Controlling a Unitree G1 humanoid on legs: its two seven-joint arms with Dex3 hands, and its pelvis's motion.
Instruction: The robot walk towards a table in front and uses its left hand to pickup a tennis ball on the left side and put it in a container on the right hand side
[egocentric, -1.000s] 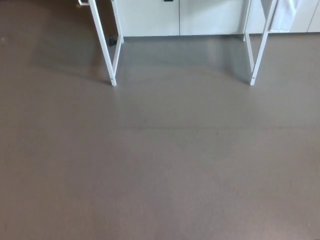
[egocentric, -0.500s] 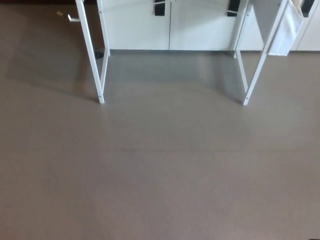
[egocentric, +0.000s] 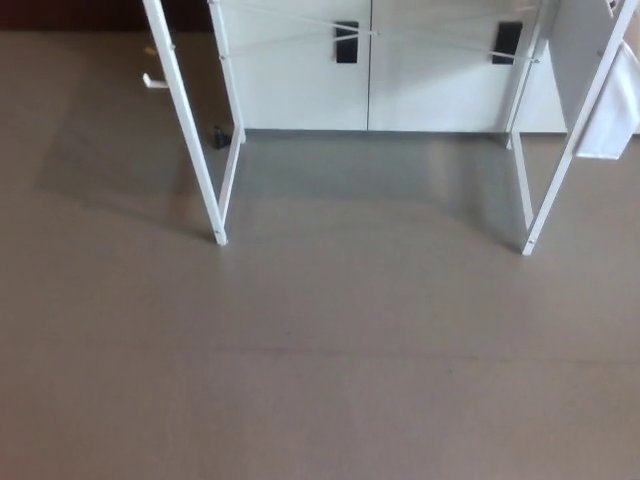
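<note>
Neither arm shows in the head view: no forearm, left hand or right hand enters the frame, so I cannot tell whether the fingers are open, closed or gripping anything. The tennis ball and the container are likewise out of sight. Only the lower part of the white metal-framed counter (egocentric: 192, 140) is in frame, its top cut off by the picture's upper edge.

Four slim white legs stand on the smooth grey-brown floor (egocentric: 320, 380). The front left leg slants down to a foot (egocentric: 220, 238) left of centre, and the front right leg (egocentric: 549, 200) slants down to a foot near the right edge. The two rear legs stand further back, just before a row of white cabinets (egocentric: 300, 80) whose doors carry two black rectangular handles (egocentric: 347, 42). A small white hook (egocentric: 153, 80) juts from the front left leg, a flat white panel (egocentric: 612, 120) hangs beside the front right leg, and a small dark object (egocentric: 217, 137) lies on the floor by the rear left leg
</note>
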